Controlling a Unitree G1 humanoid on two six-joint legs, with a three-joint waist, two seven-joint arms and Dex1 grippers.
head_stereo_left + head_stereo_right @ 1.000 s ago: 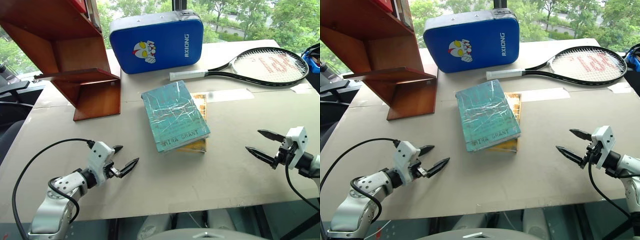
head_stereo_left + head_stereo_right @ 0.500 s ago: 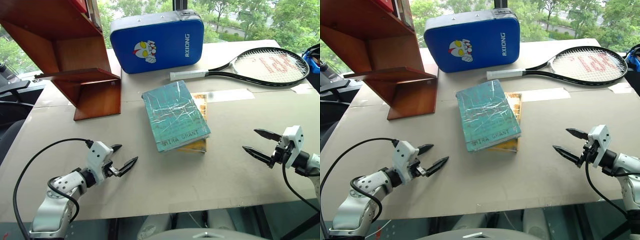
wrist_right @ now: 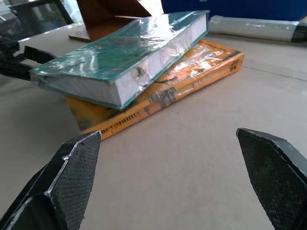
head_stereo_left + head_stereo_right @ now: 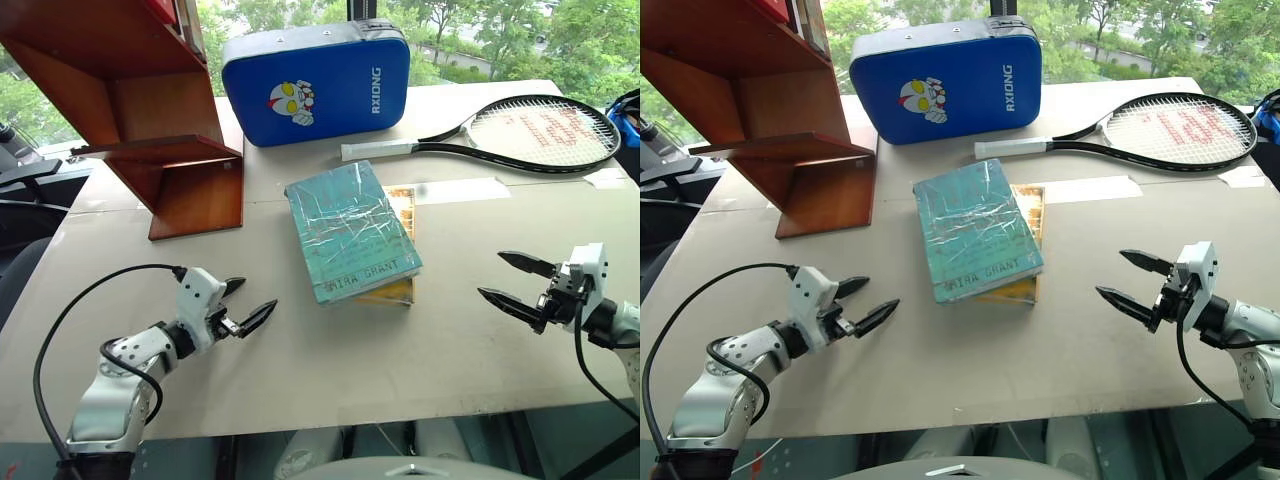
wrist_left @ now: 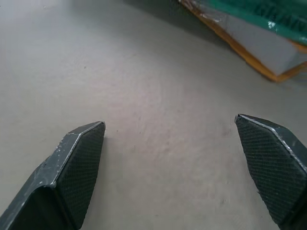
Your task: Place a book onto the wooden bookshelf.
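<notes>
Between your two pincers, the book (image 4: pixel 351 232) lies on a yellow-orange book (image 4: pixel 398 290). Left gripper (image 4: pixel 247 303) and right gripper (image 4: pixel 507 279) both gape wide, empty. It looks thick, stiff, probably heavyish, and the wrap's slippery, so clamp its long edges.

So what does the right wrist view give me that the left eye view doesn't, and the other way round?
The right wrist view alone shows the pale page edges of the book from the side and how it lies skewed on the yellow-orange book. The left eye view alone shows most of the wooden bookshelf, the blue padded case, the tennis racket, and the open right gripper from outside. Both show the stacked books, the open left gripper and the table.
</notes>
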